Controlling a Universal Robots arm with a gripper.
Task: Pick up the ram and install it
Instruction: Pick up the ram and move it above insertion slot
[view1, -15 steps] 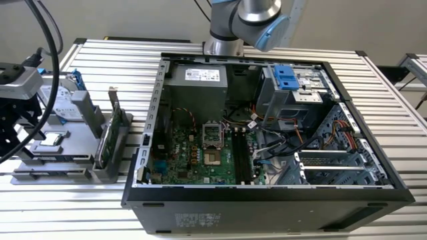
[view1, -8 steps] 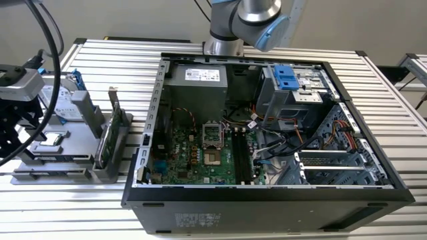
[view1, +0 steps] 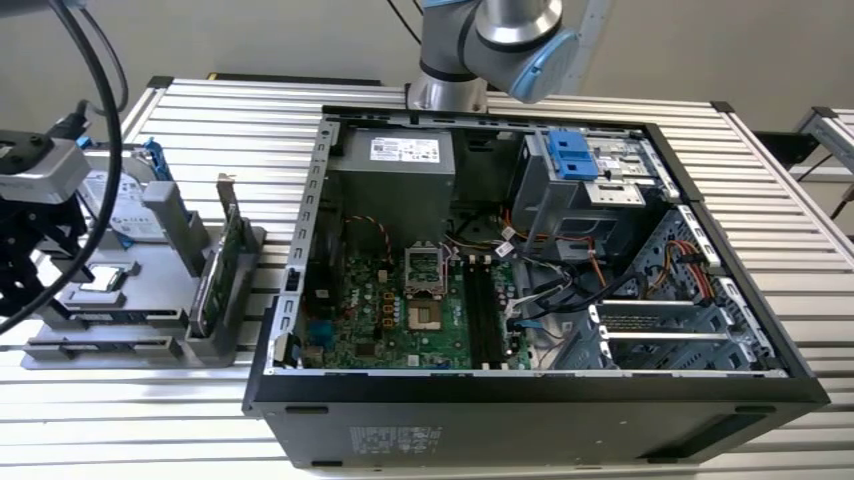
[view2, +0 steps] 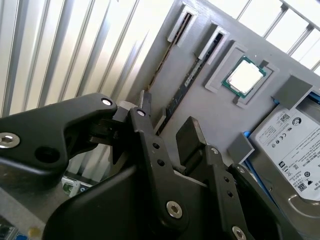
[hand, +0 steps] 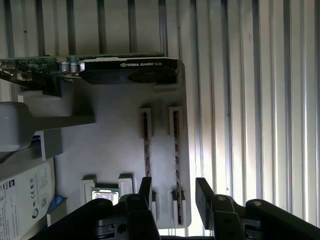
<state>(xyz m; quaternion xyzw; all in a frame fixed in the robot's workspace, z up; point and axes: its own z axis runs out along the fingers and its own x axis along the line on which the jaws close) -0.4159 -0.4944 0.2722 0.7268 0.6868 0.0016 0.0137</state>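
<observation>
1. Two black fingers of your gripper (hand: 174, 194) stand wide apart with nothing held, one on either side of the ram (hand: 176, 150), a slim dark-green circuit-board stick.
2. The ram stands on edge in the slot nearest the long edge of the grey plastic holder tray (hand: 115, 145), probably so that its flat faces meet the pads.
3. The green expansion card (hand: 125, 70) with a black shroud stands across the tray's end, clear of the fingers.
4. The open black computer case (view1: 534, 400) sits well apart from the tray on the slatted aluminium table (view1: 801, 250).
</observation>
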